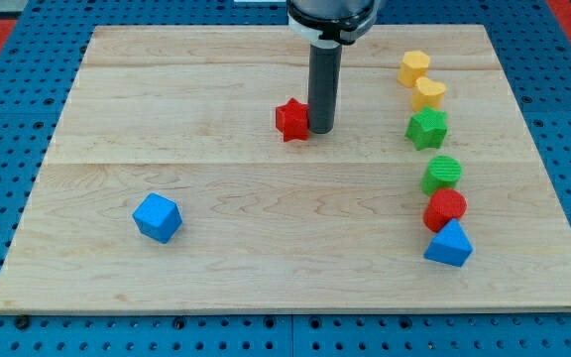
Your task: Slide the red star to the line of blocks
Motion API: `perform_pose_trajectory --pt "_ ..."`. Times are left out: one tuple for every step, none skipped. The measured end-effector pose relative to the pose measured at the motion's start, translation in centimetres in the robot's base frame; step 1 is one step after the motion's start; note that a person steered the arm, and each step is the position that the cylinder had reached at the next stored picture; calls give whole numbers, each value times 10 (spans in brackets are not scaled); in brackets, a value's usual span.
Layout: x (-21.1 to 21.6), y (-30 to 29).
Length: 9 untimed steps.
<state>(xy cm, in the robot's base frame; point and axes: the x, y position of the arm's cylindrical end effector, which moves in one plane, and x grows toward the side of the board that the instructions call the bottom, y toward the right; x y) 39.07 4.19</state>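
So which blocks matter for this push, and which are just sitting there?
In the job:
red star, touching my tip on its left
line at the view's right: yellow hexagon, yellow heart, green star, green cylinder, red cylinder, blue triangle

Lying about:
blue cube, lower left

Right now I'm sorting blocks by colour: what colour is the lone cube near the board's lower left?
Blue; the cube shows clearly in the camera view.
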Motion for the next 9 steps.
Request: perform_pose_trajectory --pt "40 -33" --pt "2 -60" --pt "-30 -22" --pt "-70 9" --pt "-97 41" --pt "-104 58" --pt "-130 75" --pt "-142 72" --pt "-156 18"
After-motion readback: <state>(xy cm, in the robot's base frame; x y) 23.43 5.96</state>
